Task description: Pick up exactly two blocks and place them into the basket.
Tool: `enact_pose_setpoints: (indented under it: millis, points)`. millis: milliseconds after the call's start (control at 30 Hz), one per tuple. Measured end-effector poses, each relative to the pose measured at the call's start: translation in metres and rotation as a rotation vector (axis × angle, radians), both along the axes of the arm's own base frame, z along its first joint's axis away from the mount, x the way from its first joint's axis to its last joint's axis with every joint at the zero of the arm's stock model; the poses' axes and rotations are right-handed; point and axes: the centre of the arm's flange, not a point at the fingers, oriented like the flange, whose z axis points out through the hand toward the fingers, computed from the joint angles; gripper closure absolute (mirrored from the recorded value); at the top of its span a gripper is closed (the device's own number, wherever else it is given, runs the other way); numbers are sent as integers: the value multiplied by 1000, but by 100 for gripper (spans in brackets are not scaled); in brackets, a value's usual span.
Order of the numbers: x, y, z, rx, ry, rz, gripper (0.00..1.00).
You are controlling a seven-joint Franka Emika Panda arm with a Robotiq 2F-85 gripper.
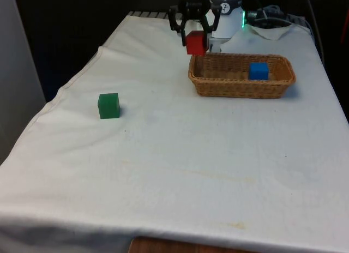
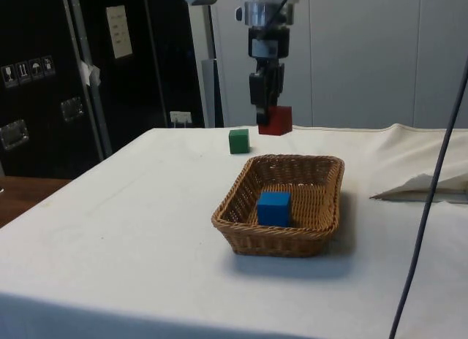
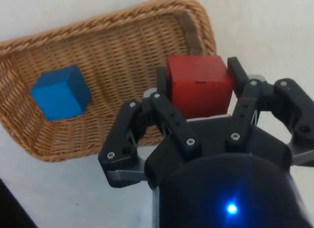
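Jaws [image 1: 195, 41] clamped on the red block [image 1: 196, 43], one finger on each side face, block held in the air clear of the worktop [image 1: 180, 155]. The basket [image 1: 218, 85] sits below and just off to one side of the jaws; the block hangs about over its near-end rim, probably so it drops inside. Blue block [image 1: 258, 71] already lies in the basket, toward the end away from the jaws. Green block [image 1: 109, 106] rests well apart from the jaws, untouched; red would be the second block.
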Motion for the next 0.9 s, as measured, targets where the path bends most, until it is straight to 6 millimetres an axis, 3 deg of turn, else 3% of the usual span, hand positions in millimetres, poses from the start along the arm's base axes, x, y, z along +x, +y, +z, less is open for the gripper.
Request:
enact_pose_setpoints:
  millis: [633,900]
  points:
    - [-8,46,-25,-32,16,7,91]
    - [-10,60,-59,-49,30,-27,91]
